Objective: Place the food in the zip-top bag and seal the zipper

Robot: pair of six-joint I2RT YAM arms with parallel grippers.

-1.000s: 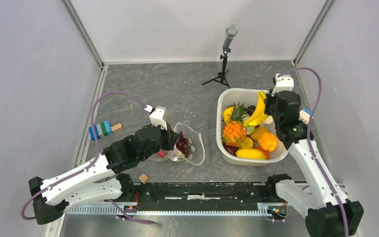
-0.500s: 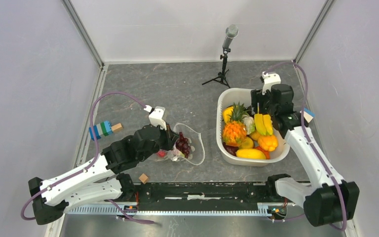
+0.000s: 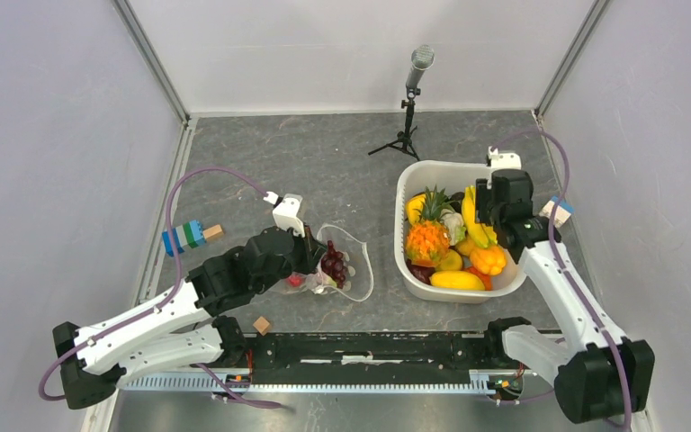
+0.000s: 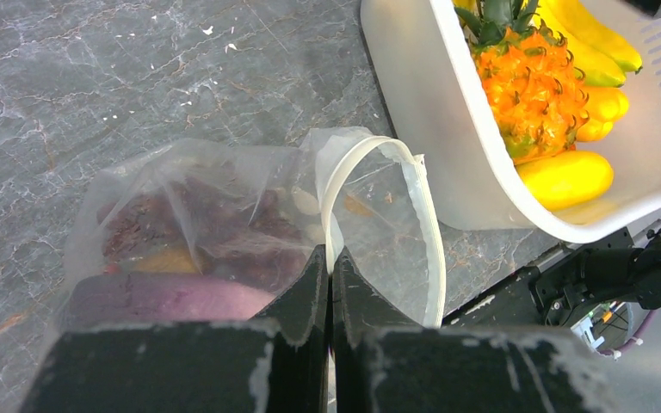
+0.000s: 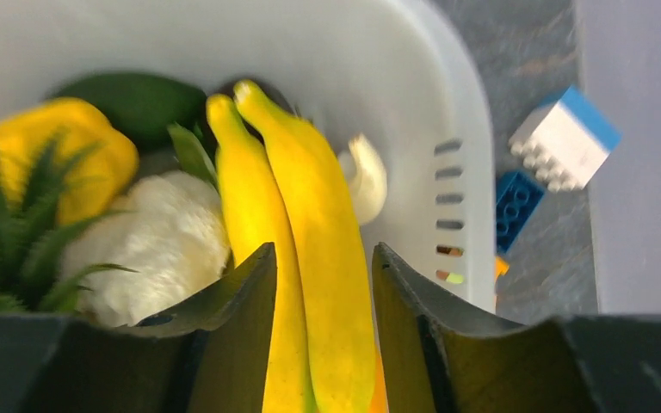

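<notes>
While the bag lies on the table beside the basket, grapes inside, its zipper strip is pinched by the closed left gripper. In the basket, the bananas lie loose below the closing fingers of the right gripper, seemingly just beside the cauliflower.

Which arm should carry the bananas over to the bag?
Right. The right hand is reaching for the bananas in the basket; the left hand is busy pinching the bag open at its rim.
</notes>
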